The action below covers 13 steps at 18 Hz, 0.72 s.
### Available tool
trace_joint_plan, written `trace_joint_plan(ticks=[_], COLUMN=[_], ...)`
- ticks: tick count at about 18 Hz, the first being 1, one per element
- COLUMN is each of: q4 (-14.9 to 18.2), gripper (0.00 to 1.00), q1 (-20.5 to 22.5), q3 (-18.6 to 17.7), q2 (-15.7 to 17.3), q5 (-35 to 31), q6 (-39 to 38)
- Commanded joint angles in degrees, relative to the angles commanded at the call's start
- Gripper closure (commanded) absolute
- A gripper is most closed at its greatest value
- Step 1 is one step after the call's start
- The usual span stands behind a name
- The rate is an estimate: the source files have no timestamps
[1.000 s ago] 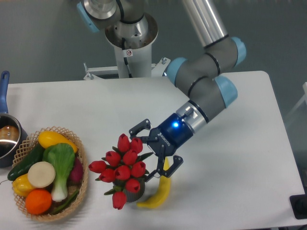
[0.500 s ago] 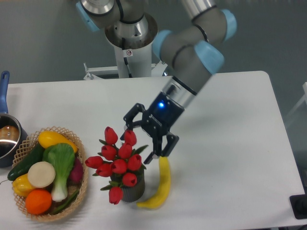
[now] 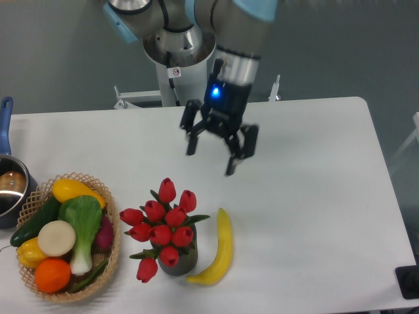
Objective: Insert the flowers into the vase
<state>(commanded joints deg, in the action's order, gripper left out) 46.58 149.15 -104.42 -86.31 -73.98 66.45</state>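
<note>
The flowers (image 3: 162,226), a bunch of red tulip buds with dark green leaves, stand upright in the vase (image 3: 181,261), whose dark grey wall shows only below the blooms near the table's front. My gripper (image 3: 211,157) hangs open and empty well above and behind them, over the middle of the table, its fingers spread and pointing down. Nothing touches the flowers.
A yellow banana (image 3: 219,250) lies just right of the vase. A wicker basket (image 3: 110,252) with several fruits and vegetables stands at the front left. A steel pot (image 3: 10,186) with a blue handle is at the left edge. The arm's base (image 3: 177,59) is behind the table.
My gripper has let go of the flowers, risen and drawn back toward the table's middle. The bunch has settled upright in the vase.
</note>
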Motion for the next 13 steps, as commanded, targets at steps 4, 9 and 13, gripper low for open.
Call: trace_joint_plan(ticks=[4, 9, 13], q4=[3.33, 11.42, 11.87], gripper=[0.00, 0.00, 0.00], q1=[0.17, 0.96, 1.40], q3=[2.03, 4.58, 4.23], q2=[0.35, 0.70, 0.79], q5=[-2.57, -6.86, -7.14], q6=[0.96, 14.39, 16.96])
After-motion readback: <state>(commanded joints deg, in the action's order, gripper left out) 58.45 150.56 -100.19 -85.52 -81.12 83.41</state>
